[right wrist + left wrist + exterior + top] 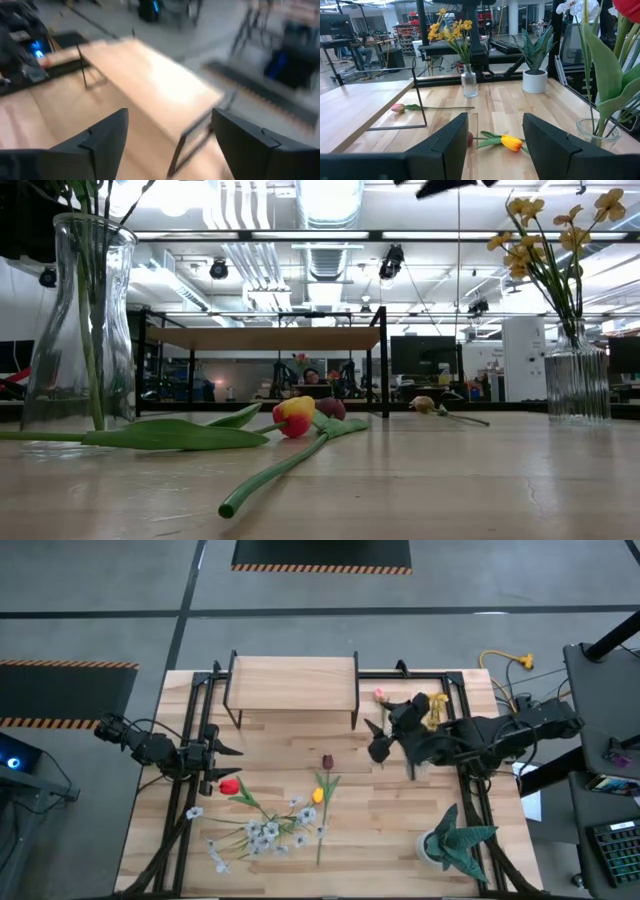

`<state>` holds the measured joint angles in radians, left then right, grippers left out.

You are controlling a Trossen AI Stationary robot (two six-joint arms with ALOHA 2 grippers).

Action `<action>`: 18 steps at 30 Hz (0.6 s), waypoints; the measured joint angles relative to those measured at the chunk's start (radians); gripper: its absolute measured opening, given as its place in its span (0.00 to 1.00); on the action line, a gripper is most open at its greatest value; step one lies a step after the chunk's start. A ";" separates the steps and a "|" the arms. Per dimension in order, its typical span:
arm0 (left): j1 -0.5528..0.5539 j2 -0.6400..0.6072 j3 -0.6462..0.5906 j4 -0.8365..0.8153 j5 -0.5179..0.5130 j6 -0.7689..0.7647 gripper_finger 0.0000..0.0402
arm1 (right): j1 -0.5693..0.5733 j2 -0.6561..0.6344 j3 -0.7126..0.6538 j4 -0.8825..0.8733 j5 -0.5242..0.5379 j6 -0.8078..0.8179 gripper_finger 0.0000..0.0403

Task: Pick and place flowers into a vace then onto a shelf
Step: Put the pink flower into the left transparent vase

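Observation:
A clear glass vase [80, 330] stands at the near left and holds a red tulip [230, 786] and pale blossoms [265, 830]. On the table lie a yellow tulip [318, 795], a maroon tulip [327, 761] and, beside the shelf [290, 680], a pink tulip [380, 695]. A yellow bunch [435, 710] stands in a small ribbed vase [577, 385]. My left gripper [228, 762] hovers level at the left, open, with nothing between its fingers [445, 145]. My right gripper [375, 740] is raised right of the shelf, open and empty, facing the shelf top [150, 75].
A green spiky potted plant [450, 840] stands at the near right corner. Black frame rails [470, 790] run along both table sides. Bare wood lies between the shelf and the flowers lying on the table. A person sits far behind the table [312, 377].

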<state>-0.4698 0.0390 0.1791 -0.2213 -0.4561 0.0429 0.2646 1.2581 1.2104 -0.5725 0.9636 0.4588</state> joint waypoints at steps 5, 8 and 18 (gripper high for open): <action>0.000 0.000 0.000 0.000 0.000 0.000 0.43 | 0.011 0.131 0.125 -0.312 -0.075 0.346 0.71; 0.000 0.000 0.000 0.000 0.000 0.000 0.43 | 0.032 0.212 0.158 -0.347 -0.098 0.424 0.69; 0.000 0.000 0.000 0.000 0.000 0.000 0.43 | 0.101 0.388 0.209 -0.347 -0.123 0.632 0.61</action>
<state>-0.4699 0.0387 0.1791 -0.2214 -0.4561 0.0429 0.3659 1.6465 1.4193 -0.9192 0.8407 1.0910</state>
